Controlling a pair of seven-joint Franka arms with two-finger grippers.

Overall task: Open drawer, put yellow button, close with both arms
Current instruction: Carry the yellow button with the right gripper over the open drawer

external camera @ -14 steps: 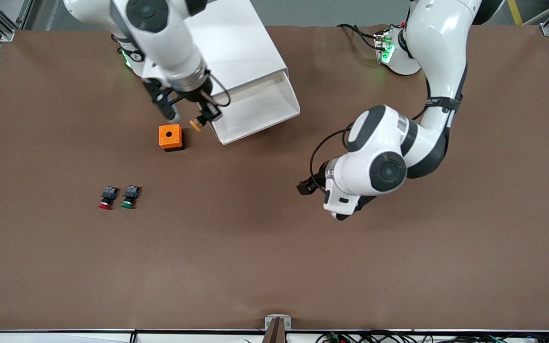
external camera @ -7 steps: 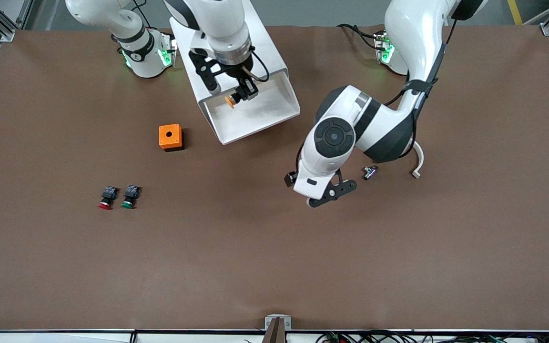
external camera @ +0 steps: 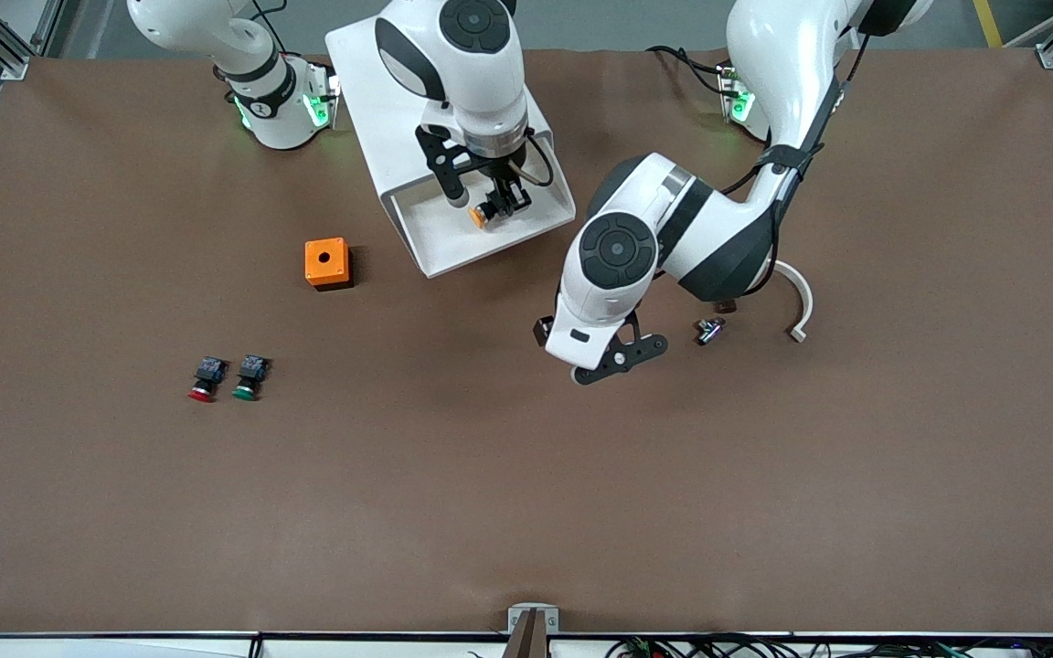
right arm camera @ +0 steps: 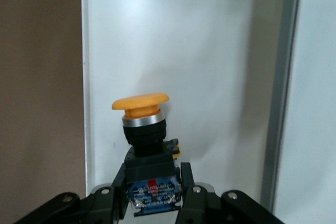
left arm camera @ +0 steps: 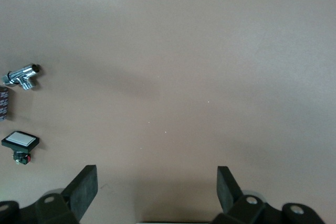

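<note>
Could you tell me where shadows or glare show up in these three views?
Front view: soft shadows lie on the table under both arms, and glare streaks the glossy left arm. Right wrist view: the yellow button in the right hand casts a faint shadow on the bright drawer floor. Left wrist view: a diffuse shadow crosses the table above the open left hand.

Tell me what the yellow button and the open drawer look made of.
Yellow button: matte plastic cap, likely, over a shiny metal-looking collar and black plastic body, held in the right claw. Drawer: smooth white, faintly glossy, probably plastic or painted sheet; cannot tell which.
</note>
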